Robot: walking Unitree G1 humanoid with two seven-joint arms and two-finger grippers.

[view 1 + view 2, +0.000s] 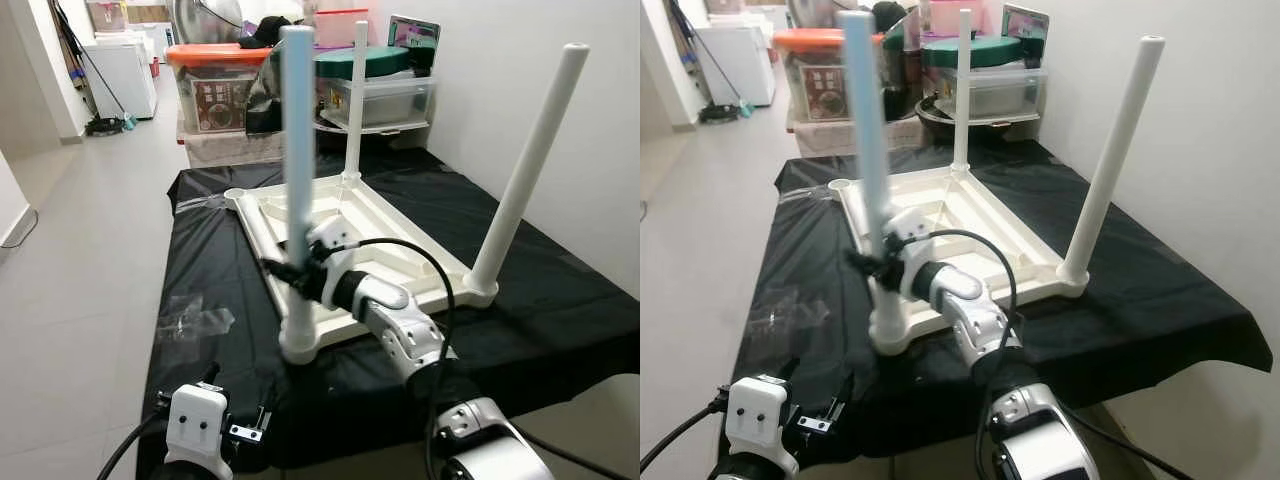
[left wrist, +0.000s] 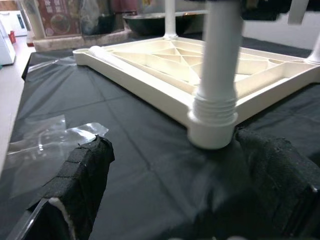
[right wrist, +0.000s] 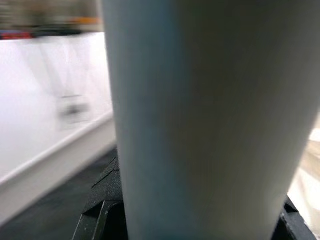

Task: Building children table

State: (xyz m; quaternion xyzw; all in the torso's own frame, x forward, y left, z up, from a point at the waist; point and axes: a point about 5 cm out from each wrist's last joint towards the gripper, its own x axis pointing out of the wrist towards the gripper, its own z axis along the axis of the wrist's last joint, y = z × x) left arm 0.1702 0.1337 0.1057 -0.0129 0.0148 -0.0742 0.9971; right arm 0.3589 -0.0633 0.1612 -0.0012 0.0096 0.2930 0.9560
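Observation:
A white children's table top (image 1: 385,225) lies upside down on a black cloth (image 1: 560,300). Three white legs stand up from its corners. My right gripper (image 1: 295,272) is shut on the near leg (image 1: 297,130), about a third of the way up; that leg (image 3: 210,120) is pressed between its black fingers. The leg's threaded base (image 2: 214,107) sits in the near corner socket. Another leg (image 1: 525,165) stands at the right and a third (image 1: 355,100) at the far corner. The far left socket (image 1: 235,193) has no leg. My left gripper (image 2: 180,200) hangs open, low in front of the near corner.
Crumpled clear plastic (image 1: 190,318) lies on the cloth to the left of the table top. Stacked storage boxes (image 1: 215,85) stand behind it, and a white wall (image 1: 590,150) runs along the right. Open tiled floor (image 1: 80,250) lies to the left.

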